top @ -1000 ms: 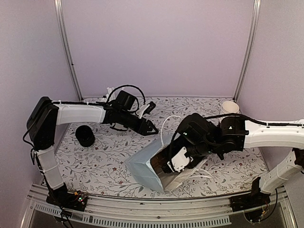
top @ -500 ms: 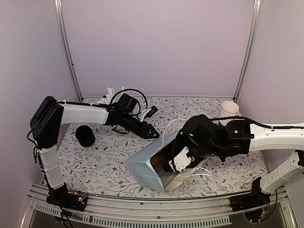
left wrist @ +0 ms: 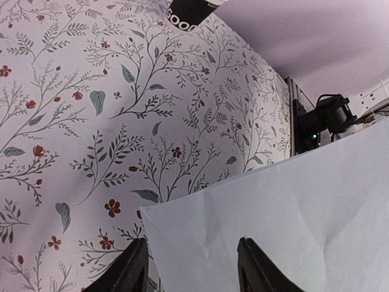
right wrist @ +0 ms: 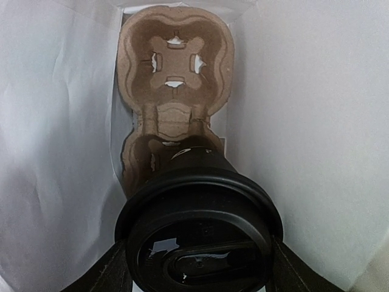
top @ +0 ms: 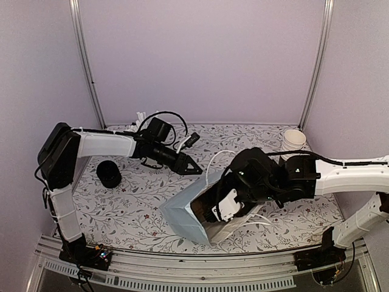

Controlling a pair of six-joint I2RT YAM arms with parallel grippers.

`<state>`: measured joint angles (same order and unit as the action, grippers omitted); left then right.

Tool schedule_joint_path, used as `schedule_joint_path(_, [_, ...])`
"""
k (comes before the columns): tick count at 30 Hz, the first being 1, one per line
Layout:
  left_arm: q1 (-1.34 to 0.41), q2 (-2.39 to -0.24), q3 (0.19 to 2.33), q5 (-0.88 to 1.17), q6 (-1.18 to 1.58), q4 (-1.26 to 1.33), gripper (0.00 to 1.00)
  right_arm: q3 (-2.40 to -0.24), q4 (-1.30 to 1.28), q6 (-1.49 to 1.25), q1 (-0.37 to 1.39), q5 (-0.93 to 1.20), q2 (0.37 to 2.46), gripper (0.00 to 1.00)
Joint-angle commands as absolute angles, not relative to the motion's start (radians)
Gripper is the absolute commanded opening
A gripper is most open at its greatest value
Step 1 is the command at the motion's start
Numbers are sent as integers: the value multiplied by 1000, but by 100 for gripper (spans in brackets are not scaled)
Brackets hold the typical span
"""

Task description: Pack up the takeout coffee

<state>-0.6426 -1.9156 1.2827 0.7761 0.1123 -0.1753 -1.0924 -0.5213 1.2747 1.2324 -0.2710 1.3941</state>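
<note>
The right fingers (right wrist: 110,275) reach down inside the pale blue paper bag (top: 182,216), which is tipped over near the middle of the near edge of the bench (top: 130,210). They are clamped on either side of a black paper cup with a black round lid (right wrist: 197,240). To me that cup looks light and thin-walled. A hard squeeze would likely buckle it or pop the lid, so a hold just under the stiff rim seems the sensible place. The brown moulded-pulp two-hole carrier (right wrist: 176,67) looks rough and slightly yielding, and should wedge the cup once it is pressed in.

Only the right wrist camera shows the carrier at the closed end of the bag, with its far hole empty and the cup's base at the near hole. Whether the cup is seated I cannot tell. From above, the arm hides all of that. The overhead view instead shows a second black cup (top: 109,174) standing near the left edge. It also shows the left fingers (left wrist: 135,267), apart and empty, hovering by the bag's far side.
</note>
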Motion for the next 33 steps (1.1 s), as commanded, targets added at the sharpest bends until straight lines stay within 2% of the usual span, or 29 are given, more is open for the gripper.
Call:
schedule_joint_path(1, [-632, -1923, 1271, 860, 93, -124, 52, -1075, -495, 1260, 1240, -237, 1411, 39])
schedule_joint_path(21, [-631, -1933, 1264, 908, 43, -156, 50, -1082, -447, 1246, 1236, -306, 1468, 38])
schedule_joint_path(33, [-609, -1941, 1272, 922, 21, -174, 50, -1117, -520, 1176, 1236, -353, 1480, 39])
